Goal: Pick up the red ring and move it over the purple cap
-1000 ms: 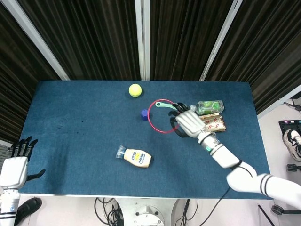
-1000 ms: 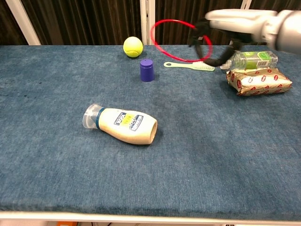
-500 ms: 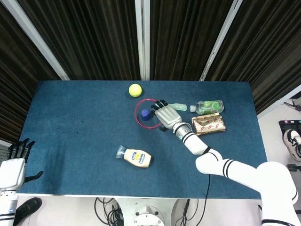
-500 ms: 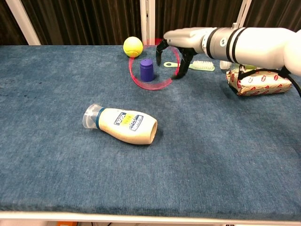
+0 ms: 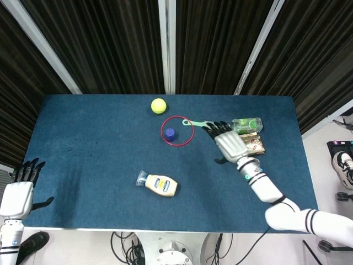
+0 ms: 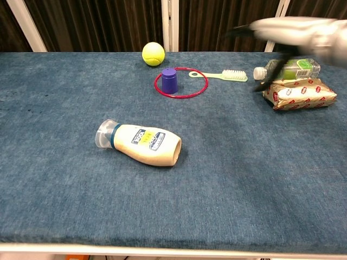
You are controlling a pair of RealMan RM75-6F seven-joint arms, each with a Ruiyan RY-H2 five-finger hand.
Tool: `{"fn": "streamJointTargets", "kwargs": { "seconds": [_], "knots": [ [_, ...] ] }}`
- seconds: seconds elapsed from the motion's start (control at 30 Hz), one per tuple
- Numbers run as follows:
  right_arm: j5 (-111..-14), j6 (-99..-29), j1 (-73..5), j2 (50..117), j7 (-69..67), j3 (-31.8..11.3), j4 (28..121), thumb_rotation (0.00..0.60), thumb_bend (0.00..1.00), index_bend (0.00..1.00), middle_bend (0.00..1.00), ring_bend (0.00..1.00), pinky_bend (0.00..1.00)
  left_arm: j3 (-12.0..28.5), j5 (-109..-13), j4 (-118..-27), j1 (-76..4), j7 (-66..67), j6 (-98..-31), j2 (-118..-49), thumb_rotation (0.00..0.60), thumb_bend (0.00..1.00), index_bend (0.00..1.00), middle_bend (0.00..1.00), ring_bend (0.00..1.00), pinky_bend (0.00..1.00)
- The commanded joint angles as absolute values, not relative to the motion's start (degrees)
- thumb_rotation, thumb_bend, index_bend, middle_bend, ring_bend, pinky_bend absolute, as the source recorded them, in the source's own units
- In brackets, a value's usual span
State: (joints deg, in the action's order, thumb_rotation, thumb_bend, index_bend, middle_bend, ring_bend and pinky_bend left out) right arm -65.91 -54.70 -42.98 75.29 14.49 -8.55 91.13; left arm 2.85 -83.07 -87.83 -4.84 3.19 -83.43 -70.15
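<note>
Head view: thin red plastic ring (image 5: 177,130) lying flat on blue counter (image 5: 83,143), encircling small purple cap (image 5: 170,133). Right robot hand (image 5: 229,142) spread, empty, beside green brush (image 5: 194,123); left robot hand (image 5: 19,190) spread, idle.

Chest view: cap (image 6: 169,80) off-centre, near ring (image 6: 181,82) edge; any careless sweep of right robot hand (image 6: 287,33) could drag brush (image 6: 219,75) into ring.

Both arms wear glossy white shells with black bands. The right hand (image 5: 230,144) and left hand (image 5: 17,193) have pale grey backs and black fingers.

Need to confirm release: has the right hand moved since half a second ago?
Yes. The right hand has pulled back from the purple cap toward the snack packet, leaving the red ring around the cap.
</note>
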Motion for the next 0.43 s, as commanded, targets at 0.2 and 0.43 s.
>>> {"fn": "streamJointTargets", "kwargs": {
  "seconds": [0.2,0.43],
  "knots": [
    [-79.8,-81.1,-19.6,61.8,5.5,3.1,101.4,0.6,0.15,0.0,0.07,0.0,0.0,3.0,-83.3,-88.5,-5.3,4.1,-83.2,-70.1,0.6,0.07,0.11,0.0,0.0,0.0],
    [-84.0,-88.6,-12.5,61.5,2.6,4.9,100.5,0.6,0.15,0.0,0.07,0.0,0.0,3.1,-83.5,-89.3,-5.6,5.0,-83.5,-69.9,0.6,0.07,0.11,0.0,0.0,0.0]
  ]
}}
